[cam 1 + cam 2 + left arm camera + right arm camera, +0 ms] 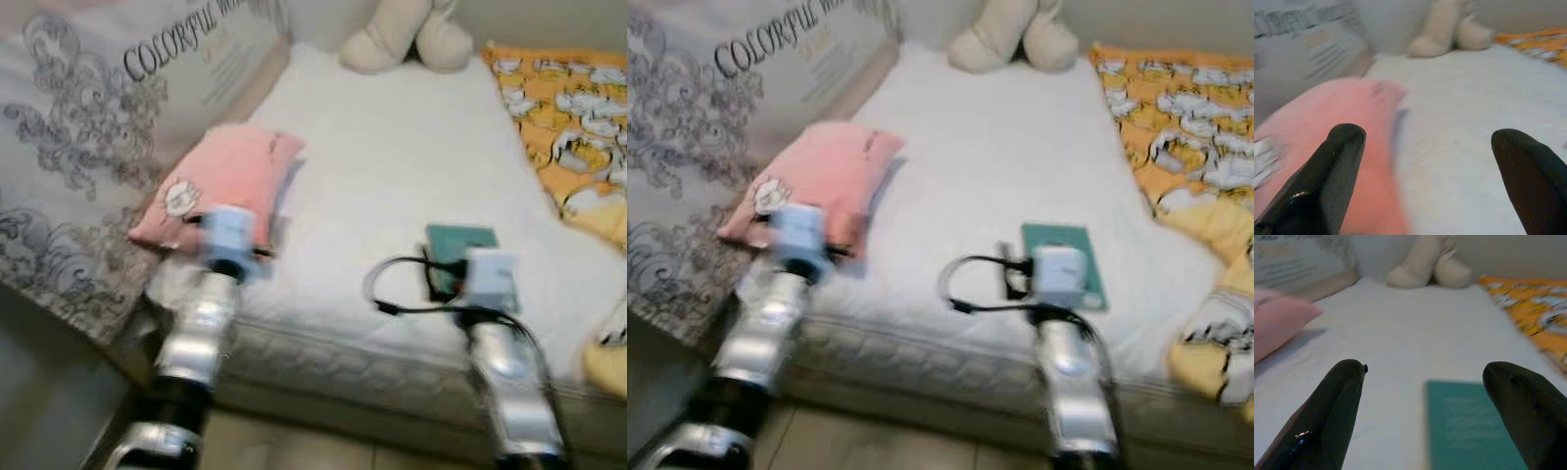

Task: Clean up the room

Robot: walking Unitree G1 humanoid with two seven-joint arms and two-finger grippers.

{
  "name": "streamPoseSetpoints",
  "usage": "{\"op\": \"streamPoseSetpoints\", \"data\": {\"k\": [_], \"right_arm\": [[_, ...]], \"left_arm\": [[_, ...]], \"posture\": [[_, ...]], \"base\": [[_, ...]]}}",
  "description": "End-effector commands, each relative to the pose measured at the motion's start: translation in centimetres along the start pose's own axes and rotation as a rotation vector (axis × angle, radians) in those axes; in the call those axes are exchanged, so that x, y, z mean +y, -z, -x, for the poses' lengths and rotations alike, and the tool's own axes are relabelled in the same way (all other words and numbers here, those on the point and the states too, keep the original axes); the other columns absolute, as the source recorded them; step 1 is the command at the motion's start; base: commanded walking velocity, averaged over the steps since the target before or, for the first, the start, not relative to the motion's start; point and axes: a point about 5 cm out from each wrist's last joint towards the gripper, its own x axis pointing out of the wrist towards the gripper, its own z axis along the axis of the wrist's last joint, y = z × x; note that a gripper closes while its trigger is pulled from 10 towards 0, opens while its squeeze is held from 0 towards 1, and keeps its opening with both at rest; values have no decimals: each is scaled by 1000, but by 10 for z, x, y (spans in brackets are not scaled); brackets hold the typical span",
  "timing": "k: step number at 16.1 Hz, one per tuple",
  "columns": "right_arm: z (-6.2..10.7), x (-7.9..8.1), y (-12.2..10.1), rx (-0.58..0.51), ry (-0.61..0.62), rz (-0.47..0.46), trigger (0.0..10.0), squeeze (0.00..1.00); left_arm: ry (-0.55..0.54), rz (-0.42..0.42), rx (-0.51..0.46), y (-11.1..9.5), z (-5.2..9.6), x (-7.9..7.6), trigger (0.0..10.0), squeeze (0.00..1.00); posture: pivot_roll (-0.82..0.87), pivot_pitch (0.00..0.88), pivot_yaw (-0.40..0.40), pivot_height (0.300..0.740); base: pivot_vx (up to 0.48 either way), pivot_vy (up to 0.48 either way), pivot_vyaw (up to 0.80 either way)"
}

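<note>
Two open claws are reaching over the bed (392,166): I am lining my left claw (1425,161) on the pink pillow (220,186) at ten o'clock, my right claw (1422,396) hovering above the green book (1063,264), and next I judge closing in.

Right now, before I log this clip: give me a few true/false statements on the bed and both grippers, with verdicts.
1. The left gripper is open, facing the pink pillow. True.
2. The right gripper is shut on the teal book. False: it is open, with the book lying flat on the mattress.
3. A cream plush toy sits at the far end. True.
4. The orange blanket covers the pillow. False: it lies on the opposite side.
</note>
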Motion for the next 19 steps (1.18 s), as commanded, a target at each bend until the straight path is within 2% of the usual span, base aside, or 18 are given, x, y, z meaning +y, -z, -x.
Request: {"op": "streamPoseSetpoints", "data": {"k": [1,7,9,19], "right_arm": [[-2,8,-4,-22,-22,-6,10000,0],[0,8,-2,-14,-11,-1,10000,0],[-1,9,-1,0,-19,9,10000,0],[-8,5,5,31,-2,19,10000,0]], "left_arm": [[-29,-22,-10,-2,2,14,10000,0],[15,11,-37,-3,4,8,10000,0],[14,11,-33,-2,4,10,10000,0],[14,-25,-27,-4,2,21,10000,0]], "posture": [[-106,0,69,740],[-107,0,73,740],[-102,0,73,740],[-81,0,76,740]], "base": [[307,-368,0],[304,-368,0],[0,0,0],[0,0,-763]]}}
